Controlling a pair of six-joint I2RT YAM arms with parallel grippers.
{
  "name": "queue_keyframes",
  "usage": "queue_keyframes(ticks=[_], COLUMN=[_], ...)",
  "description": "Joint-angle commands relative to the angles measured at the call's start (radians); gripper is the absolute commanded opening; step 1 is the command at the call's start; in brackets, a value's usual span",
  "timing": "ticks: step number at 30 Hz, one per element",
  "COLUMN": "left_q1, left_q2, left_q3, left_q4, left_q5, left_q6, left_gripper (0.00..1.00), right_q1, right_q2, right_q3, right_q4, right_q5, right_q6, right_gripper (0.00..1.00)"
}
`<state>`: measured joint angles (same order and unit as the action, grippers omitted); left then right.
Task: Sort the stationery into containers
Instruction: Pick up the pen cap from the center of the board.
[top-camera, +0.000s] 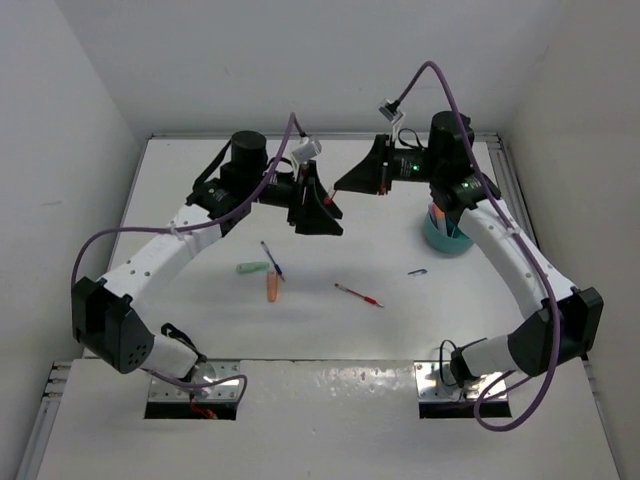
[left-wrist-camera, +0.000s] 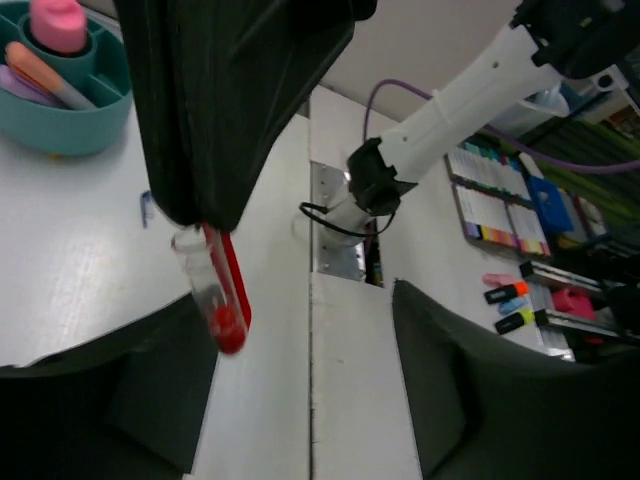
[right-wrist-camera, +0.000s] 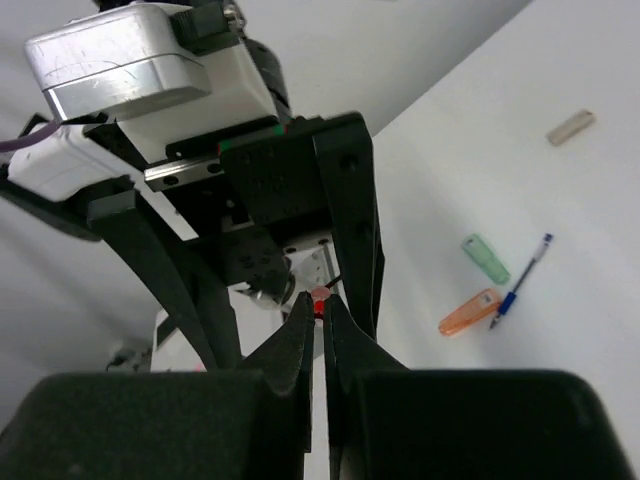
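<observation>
Red pen (left-wrist-camera: 232, 292): glossy red barrel, clear cap (hanging tilted).

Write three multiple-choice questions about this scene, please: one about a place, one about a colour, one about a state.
1. The teal cup stands:
A) beside the left arm
B) beside the right arm
C) between the two arm bases

2. The pen in the right gripper is:
A) green
B) black
C) red

3. The right gripper is:
A) shut on the pen
B) wide open
C) resting on the table

Answers:
1 B: the top view shows the teal cup by the right arm.
2 C: the left wrist view shows the pen is red.
3 A: its fingers meet on the pen's red end.
</observation>
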<state>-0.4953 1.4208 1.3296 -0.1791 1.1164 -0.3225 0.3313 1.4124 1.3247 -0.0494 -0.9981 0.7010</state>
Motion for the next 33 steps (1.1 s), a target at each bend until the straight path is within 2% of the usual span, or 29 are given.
queue_keyframes(ticks=[1,3,8,11,13,15,18,25,33], left_q1=[-0.012,-0.014,-0.019,-0.014,-0.008,-0.006,0.001,0.005,0.012], left_q2=[-0.049,-0.051,-0.065,-0.098,-0.132,-0.149,-0.151,-0.135,-0.106], left_q3=[-0.004,-0.003,-0.024,-0.084,-0.134,-0.151,-0.165,-0.158,-0.133], left_q4=[0.044,0.056,0.122,0.28,0.331,0.356,0.352,0.411,0.432], left_q5=[0.025,0.002,-0.012,-0.023,-0.041,-0.05,-0.044,-0.001,0.045], left_q6=[0.01,0.004,-0.033,-0.09,-0.13,-0.141,-0.15,-0.216,-0.266], left_gripper=[0.66,0.54,0.49,0.33,0.27,0.28,0.35,0.4,0.33], right_q1=[0.041,0.063,0.084,0.084,0.074,0.065,0.048,0.048,0.045], right_q2=[-0.038,-0.043,-0.055,-0.062,-0.07,-0.078,-0.081,-0.102,-0.113], right_q3=[0.005,0.002,0.005,0.002,-0.005,-0.016,-0.027,-0.058,-0.067], right_q4=[0.063,0.062,0.059,0.06,0.065,0.089,0.111,0.111,0.111], right_q5=[-0.043,-0.039,-0.033,-0.017,-0.007,0.001,-0.004,-0.01,-0.02], right_q6=[-0.04,-0.038,-0.026,-0.018,-0.006,0.011,0.031,0.023,0.017], right_gripper=[0.0,0.0,0.0,0.0,0.0,0.0,0.0,0.0,0.0])
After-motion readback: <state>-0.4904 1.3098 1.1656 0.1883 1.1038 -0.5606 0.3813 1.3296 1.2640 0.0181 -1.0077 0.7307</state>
